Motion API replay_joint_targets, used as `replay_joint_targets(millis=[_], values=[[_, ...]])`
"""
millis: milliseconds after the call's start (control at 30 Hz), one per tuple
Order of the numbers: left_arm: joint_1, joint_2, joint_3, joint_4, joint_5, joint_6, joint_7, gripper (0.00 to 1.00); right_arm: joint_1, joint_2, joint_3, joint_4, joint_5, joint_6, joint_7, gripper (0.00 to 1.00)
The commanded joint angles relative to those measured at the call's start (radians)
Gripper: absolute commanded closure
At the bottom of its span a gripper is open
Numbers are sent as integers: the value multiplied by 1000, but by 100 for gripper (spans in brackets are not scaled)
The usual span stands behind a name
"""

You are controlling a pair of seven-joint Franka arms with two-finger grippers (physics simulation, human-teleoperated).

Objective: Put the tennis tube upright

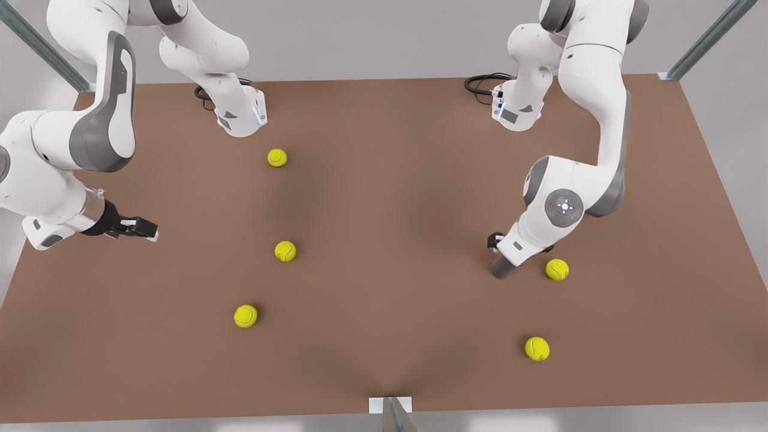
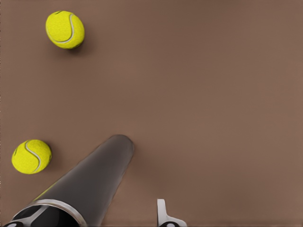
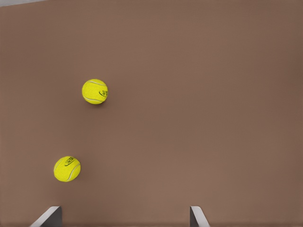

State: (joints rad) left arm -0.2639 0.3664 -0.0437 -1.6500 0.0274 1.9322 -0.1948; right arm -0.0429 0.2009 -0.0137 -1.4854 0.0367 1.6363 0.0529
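The tennis tube (image 2: 94, 179) is a matte grey cylinder with a silver rim at its hollow end. It stands tilted, far end on the brown table and rim end up close to my left gripper (image 1: 501, 255). In the front view the tennis tube (image 1: 501, 270) pokes out under that hand, at the front view's right. One left fingertip (image 2: 163, 215) shows apart from the tube's side; the other shows at the tube's open rim end. My right gripper (image 1: 147, 231) hovers at the front view's left, open and holding nothing, with both fingertips (image 3: 196, 215) wide apart.
Several yellow-green tennis balls lie on the table (image 1: 390, 210). One ball (image 1: 557, 269) sits right beside the tube, another (image 1: 537, 348) nearer the front edge. Three more (image 1: 276, 158) (image 1: 285, 251) (image 1: 245, 315) lie left of centre. Cables (image 1: 483, 81) coil by the arm bases.
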Motion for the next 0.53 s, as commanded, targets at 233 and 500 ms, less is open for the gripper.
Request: replay_joint_targets(millis=[233,500], values=[[-1,-96,-4,7,-3,-166,-29,0,1,2,0,2,2,5,-1,0],[12,-357,33,-67,-3,-231,212,0,1,5,0,2,2,5,-1,0]])
